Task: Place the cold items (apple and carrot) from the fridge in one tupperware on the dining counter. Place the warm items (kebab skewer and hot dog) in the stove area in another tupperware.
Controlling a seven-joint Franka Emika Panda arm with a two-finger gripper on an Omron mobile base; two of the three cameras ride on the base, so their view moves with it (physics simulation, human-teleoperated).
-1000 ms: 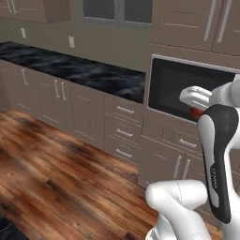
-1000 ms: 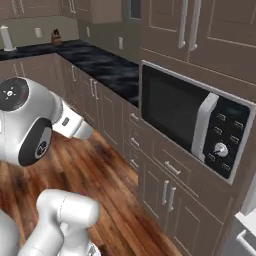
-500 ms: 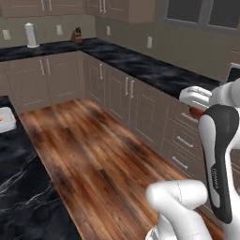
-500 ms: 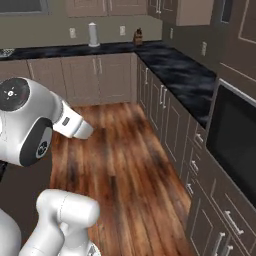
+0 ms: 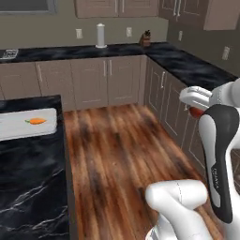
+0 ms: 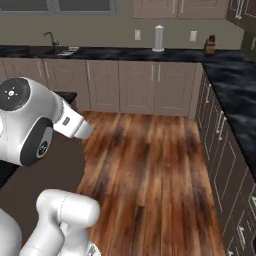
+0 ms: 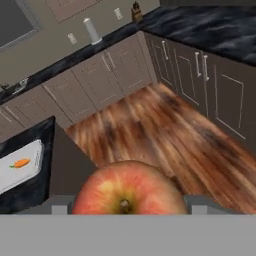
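Observation:
A red and yellow apple (image 7: 127, 186) sits low in the hand view, and my gripper (image 7: 127, 206) is shut on it. In the left base view the gripper (image 5: 196, 105) is raised at the right, with the apple (image 5: 196, 112) showing red under the white hand. An orange carrot (image 5: 36, 121) lies in a white tupperware (image 5: 18, 130) on the black dining counter (image 5: 28, 183) at the left. The carrot (image 7: 20, 163) and tupperware (image 7: 27, 172) also appear at the hand view's left edge. The kebab skewer and hot dog are out of view.
Dark-topped cabinets (image 5: 108, 79) run along the back wall and down the right side (image 6: 225, 140). On them stand a paper towel roll (image 5: 100, 35) and a knife block (image 5: 146, 39), with a sink faucet (image 6: 50, 37) farther left. A wooden floor (image 6: 150, 170) lies between.
Both base views have swung round with the base: the microwave wall is gone and the corner cabinets and dining counter with the carrot have come into view. The apple stays in the gripper.

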